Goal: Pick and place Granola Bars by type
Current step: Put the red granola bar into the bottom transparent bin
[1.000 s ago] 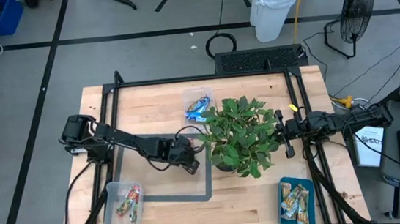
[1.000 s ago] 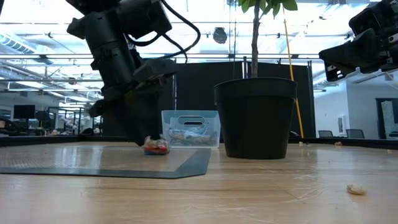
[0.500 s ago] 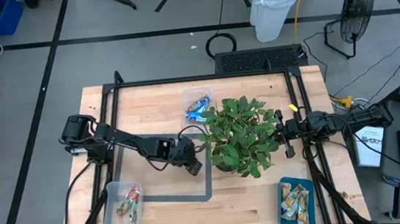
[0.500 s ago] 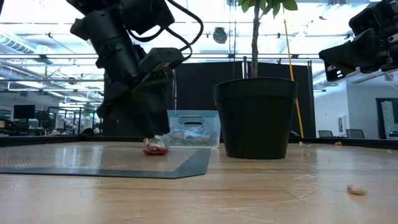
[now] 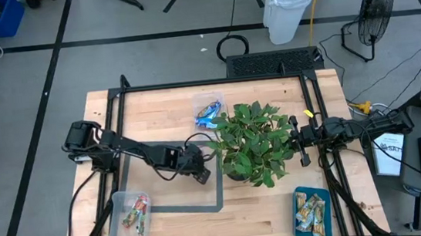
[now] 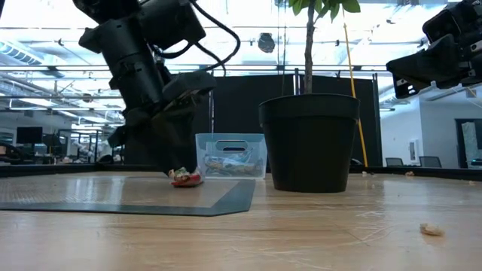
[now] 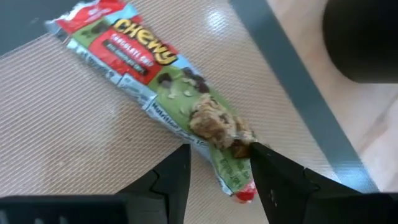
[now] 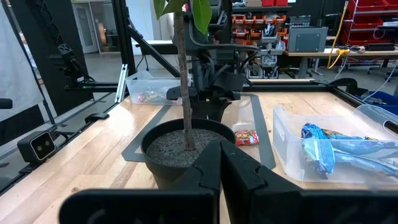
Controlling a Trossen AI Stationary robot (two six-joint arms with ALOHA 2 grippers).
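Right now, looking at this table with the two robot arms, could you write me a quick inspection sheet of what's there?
Surface: wooden table with a grey taped-off area on it.
Job's things: one red-and-green granola bar lies on the grey mat; blue bars in a clear tub; mixed bars in a second clear tub; more bars in the teal tray.
Clutter: potted plant mid-table; small crumb on the wood.
Grippers: left gripper is down at the bar, fingers either side of its end, not yet shut. Right gripper is shut, held up beside the plant.
Cables: black cables run along both arms.
Surroundings: floor fan, white bin.
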